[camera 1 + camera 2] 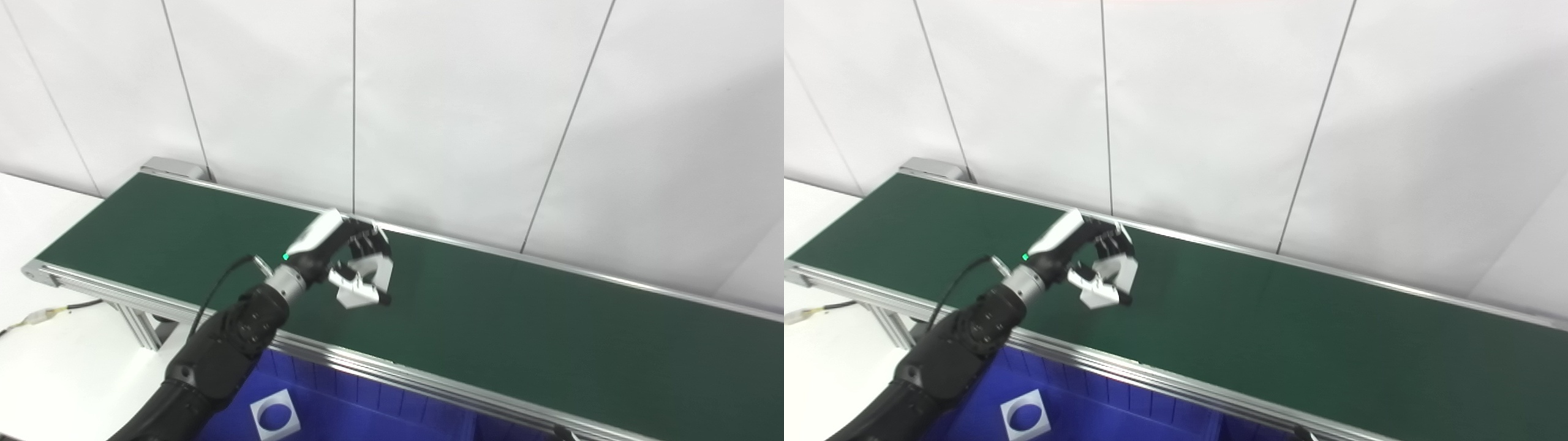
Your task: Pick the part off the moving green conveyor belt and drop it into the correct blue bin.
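My left hand (355, 266) hovers over the green conveyor belt (520, 318), left of its middle. Its fingers (367, 242) are curled toward the thumb and close on a pale angular piece, which looks like the white part (358, 294). No other part shows on the belt. The same hand shows in the right eye view (1096, 263). A blue bin (367, 404) stands below the belt's near rail, and a square white part with a round hole (275, 415) lies in it. Only the tip of my right hand shows, at the bottom edge.
The belt's silver near rail (392, 367) runs between my hand and the bin. White wall panels (459, 110) stand right behind the belt. A white table (55, 361) with a cable (43, 315) lies at the left. The belt's leg frame (141, 327) stands there.
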Robot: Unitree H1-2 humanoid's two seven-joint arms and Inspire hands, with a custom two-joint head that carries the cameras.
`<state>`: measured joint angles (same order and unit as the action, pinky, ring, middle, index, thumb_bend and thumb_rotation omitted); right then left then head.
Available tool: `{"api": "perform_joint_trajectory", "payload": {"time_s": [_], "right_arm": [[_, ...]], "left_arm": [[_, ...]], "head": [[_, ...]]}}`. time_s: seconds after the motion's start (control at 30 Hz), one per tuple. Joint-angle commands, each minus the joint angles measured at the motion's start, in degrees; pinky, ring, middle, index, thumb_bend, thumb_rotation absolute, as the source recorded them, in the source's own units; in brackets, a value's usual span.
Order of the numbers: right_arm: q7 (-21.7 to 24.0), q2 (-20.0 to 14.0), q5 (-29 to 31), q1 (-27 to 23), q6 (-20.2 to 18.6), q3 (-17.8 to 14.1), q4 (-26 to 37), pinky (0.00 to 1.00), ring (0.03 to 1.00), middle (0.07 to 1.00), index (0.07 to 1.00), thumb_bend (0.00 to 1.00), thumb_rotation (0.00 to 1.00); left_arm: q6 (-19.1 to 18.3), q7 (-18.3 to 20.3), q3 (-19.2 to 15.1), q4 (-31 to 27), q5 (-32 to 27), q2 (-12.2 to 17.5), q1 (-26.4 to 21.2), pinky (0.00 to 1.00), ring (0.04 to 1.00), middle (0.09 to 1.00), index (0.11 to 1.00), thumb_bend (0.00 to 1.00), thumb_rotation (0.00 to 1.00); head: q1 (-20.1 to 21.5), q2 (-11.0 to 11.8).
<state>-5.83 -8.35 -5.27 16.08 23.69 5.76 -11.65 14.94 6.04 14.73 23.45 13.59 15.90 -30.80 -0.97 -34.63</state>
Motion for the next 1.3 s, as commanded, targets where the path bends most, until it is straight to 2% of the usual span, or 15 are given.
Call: {"api": "perform_joint_trajectory", "payload": {"time_s": [0.0,0.27,0.33,0.4,0.47,0.63,0.67,0.7,0.73,0.77,0.83,0.9,1.07,1.27], "right_arm": [[-0.61,-0.22,-0.05,-0.02,3.23,0.15,1.44,0.72,0.801,0.841,0.877,0.71,0.16],[-0.03,-0.34,0.64,0.21,3.23,0.27,1.65,0.73,0.805,0.844,0.874,0.70,0.14],[-0.11,-0.43,0.35,0.29,3.22,0.42,1.82,0.73,0.806,0.844,0.875,0.70,0.15],[-0.10,-0.38,0.25,0.36,3.22,0.46,2.06,0.73,0.806,0.843,0.875,0.70,0.16],[0.12,-0.22,0.47,0.57,3.21,0.49,2.55,0.73,0.806,0.843,0.875,0.71,0.15],[-0.10,0.48,-0.83,1.17,3.22,0.60,4.04,0.72,0.804,0.841,0.871,0.71,0.14],[-0.11,0.58,-1.03,1.20,3.22,0.62,4.18,0.72,0.804,0.842,0.872,0.71,0.14],[-0.10,0.84,-1.41,1.22,3.18,0.66,4.47,0.72,0.804,0.843,0.872,0.71,0.14],[-0.08,1.02,-1.66,1.23,3.15,0.67,4.66,0.72,0.804,0.842,0.872,0.71,0.16],[-0.09,1.45,-2.17,1.23,3.12,0.66,5.01,0.72,0.804,0.842,0.872,0.71,0.16],[0.03,2.32,-2.82,1.27,2.77,0.59,5.74,0.72,0.804,0.843,0.869,0.71,0.17],[0.19,3.24,-3.32,1.35,2.02,0.60,6.79,0.73,0.806,0.842,0.869,0.71,0.13],[0.49,4.65,-4.39,1.60,0.79,0.55,8.69,0.73,0.805,0.839,0.868,0.70,0.10],[0.16,5.66,-5.94,1.95,-0.01,0.28,10.05,0.73,0.806,0.839,0.871,0.69,0.10]], "left_arm": [[-3.05,2.10,-2.09,-4.06,-3.56,-0.29,-1.06,0.40,0.445,0.484,0.489,0.48,0.00],[-9.31,6.26,-5.08,-16.67,-6.72,-0.94,2.67,0.38,0.457,0.491,0.482,0.48,0.00],[-9.69,7.15,-5.73,-19.10,-8.67,-1.34,3.96,0.37,0.458,0.497,0.479,0.48,0.00],[-9.20,8.79,-6.80,-20.22,-13.37,-2.12,5.41,0.37,0.455,0.497,0.477,0.48,0.00],[-11.08,9.72,-8.02,-22.30,-17.17,-2.86,7.45,0.37,0.452,0.498,0.475,0.48,0.00],[-14.19,10.75,-9.81,-26.49,-21.01,-2.96,11.94,0.39,0.445,0.490,0.488,0.48,0.00],[-14.46,11.09,-9.98,-26.91,-21.58,-2.86,12.59,0.39,0.443,0.492,0.493,0.48,0.00],[-14.54,11.90,-10.19,-27.26,-22.60,-2.46,13.59,0.38,0.443,0.492,0.493,0.48,0.00],[-14.55,12.47,-10.34,-27.45,-23.28,-2.18,14.23,0.38,0.445,0.492,0.495,0.48,0.00],[-14.25,13.06,-10.53,-27.49,-23.64,-1.60,15.09,0.38,0.445,0.491,0.496,0.48,0.00],[-13.58,14.07,-11.02,-26.98,-24.34,-0.78,16.30,0.37,0.449,0.494,0.495,0.48,0.00],[-12.90,15.17,-11.64,-25.96,-25.24,-0.05,17.26,0.38,0.443,0.497,0.499,0.48,0.00],[-10.94,18.34,-12.12,-23.65,-26.44,1.29,18.78,0.38,0.449,0.499,0.495,0.48,0.00],[-12.06,21.57,-11.58,-23.69,-27.14,2.42,20.82,0.38,0.450,0.493,0.499,0.48,0.00]], "head": [[-0.12,-0.05],[0.12,-0.48],[0.38,-0.71],[0.76,-0.96],[2.34,-1.60],[5.33,-3.20],[5.33,-3.20],[7.35,-4.16],[7.35,-4.16],[9.35,-5.22],[10.78,-6.01],[12.25,-6.85],[13.67,-8.25],[15.42,-9.94]]}}
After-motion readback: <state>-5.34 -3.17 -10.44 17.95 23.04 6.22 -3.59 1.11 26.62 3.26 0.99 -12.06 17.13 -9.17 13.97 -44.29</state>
